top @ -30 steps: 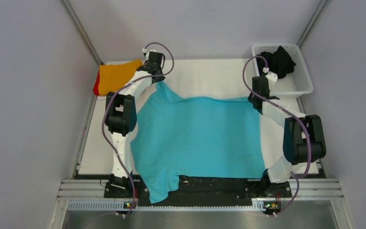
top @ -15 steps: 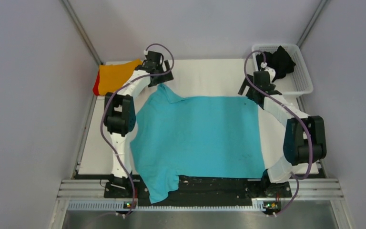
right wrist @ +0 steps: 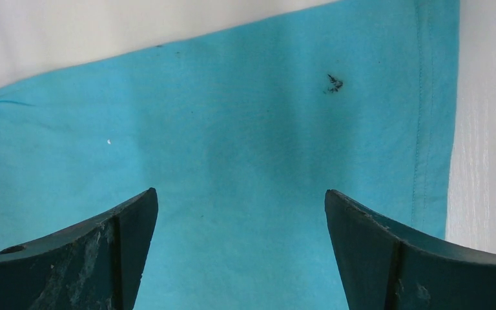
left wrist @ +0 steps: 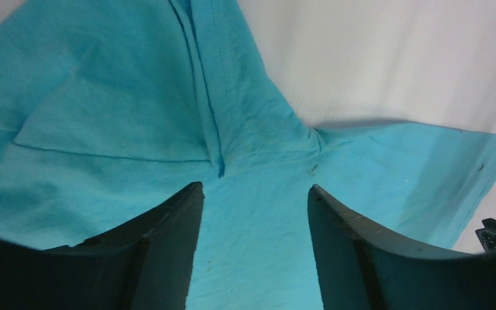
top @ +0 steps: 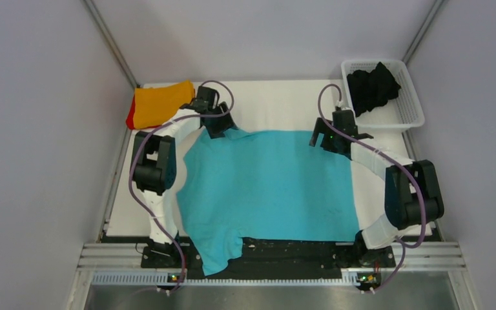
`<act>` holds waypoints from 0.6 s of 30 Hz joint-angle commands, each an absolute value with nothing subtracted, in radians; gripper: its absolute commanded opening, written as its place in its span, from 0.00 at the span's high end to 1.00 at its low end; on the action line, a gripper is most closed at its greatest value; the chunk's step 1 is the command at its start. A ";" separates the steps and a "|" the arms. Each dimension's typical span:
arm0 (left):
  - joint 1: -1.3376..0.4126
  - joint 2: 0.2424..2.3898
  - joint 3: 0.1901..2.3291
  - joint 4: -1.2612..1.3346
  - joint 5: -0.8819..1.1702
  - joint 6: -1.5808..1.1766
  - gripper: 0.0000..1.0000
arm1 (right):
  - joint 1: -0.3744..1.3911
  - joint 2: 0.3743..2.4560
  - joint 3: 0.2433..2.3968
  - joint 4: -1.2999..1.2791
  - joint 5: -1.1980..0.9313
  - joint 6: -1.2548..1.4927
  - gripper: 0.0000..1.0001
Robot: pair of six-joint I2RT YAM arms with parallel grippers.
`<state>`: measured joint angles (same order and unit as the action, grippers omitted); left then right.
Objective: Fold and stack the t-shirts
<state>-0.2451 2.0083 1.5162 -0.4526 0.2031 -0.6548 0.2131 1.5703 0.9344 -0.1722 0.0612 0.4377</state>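
The turquoise t-shirt [top: 271, 187] lies spread flat across the middle of the white table, one sleeve hanging over the near edge. My left gripper [top: 219, 124] hovers open over its far left corner; in the left wrist view the left gripper [left wrist: 255, 188] has only turquoise cloth [left wrist: 103, 129] and a sleeve seam below it. My right gripper [top: 323, 137] stands open over the far right corner, and the right wrist view shows the right gripper [right wrist: 240, 192] wide above the cloth [right wrist: 245, 116] near its hem. An orange shirt [top: 159, 103] lies folded on a red one [top: 130, 119] at the far left. A black shirt [top: 372, 86] lies in the basket.
The white mesh basket [top: 412, 113] stands at the far right corner. Bare white table [top: 278, 103] shows beyond the turquoise shirt and along its right side [right wrist: 487, 129]. Grey walls close in both sides. A black strip and metal rail [top: 297, 248] run along the near edge.
Both grippers let go of the turquoise shirt's far corners and opened. They then drew back toward me, over the cloth. The far left sleeve still lies rumpled.
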 commanded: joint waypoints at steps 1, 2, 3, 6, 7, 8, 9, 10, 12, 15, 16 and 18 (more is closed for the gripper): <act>-0.251 2.013 1.515 -0.399 0.179 -0.687 0.38 | 0.214 1.571 0.933 -0.144 0.055 0.437 0.01; -0.251 2.019 1.518 -0.398 0.176 -0.685 0.42 | 0.214 1.574 0.930 -0.142 0.050 0.438 0.01; -0.252 2.024 1.522 -0.396 0.175 -0.683 0.46 | 0.214 1.576 0.927 -0.140 0.048 0.439 0.01; -0.253 2.046 1.544 -0.439 0.134 -0.672 0.50 | 0.214 1.584 0.924 -0.146 0.056 0.439 0.01; -0.253 2.049 1.545 -0.450 0.122 -0.669 0.52 | 0.214 1.585 0.921 -0.145 0.060 0.438 0.01; -0.253 2.054 1.543 -0.452 0.117 -0.664 0.54 | 0.215 1.585 0.918 -0.143 0.063 0.438 0.01; -0.253 2.058 1.542 -0.451 0.116 -0.663 0.55 | 0.215 1.587 0.916 -0.141 0.066 0.438 0.01; -0.253 2.063 1.542 -0.448 0.116 -0.664 0.55 | 0.215 1.591 0.917 -0.139 0.066 0.438 0.01; -0.253 2.077 1.547 -0.445 0.118 -0.667 0.57 | 0.214 1.597 0.919 -0.140 0.065 0.438 0.01; -0.253 2.098 1.559 -0.439 0.130 -0.677 0.62 | 0.214 1.610 0.919 -0.140 0.065 0.438 0.01; -0.253 2.102 1.561 -0.435 0.135 -0.679 0.62 | 0.213 1.613 0.920 -0.140 0.065 0.439 0.01; -0.253 2.111 1.565 -0.431 0.141 -0.685 0.64 | 0.215 1.620 0.920 -0.139 0.064 0.438 0.01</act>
<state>-0.2497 2.0930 1.5238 -0.4488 0.1410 -0.6762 0.2131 1.6051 0.9211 -0.1646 0.0582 0.4381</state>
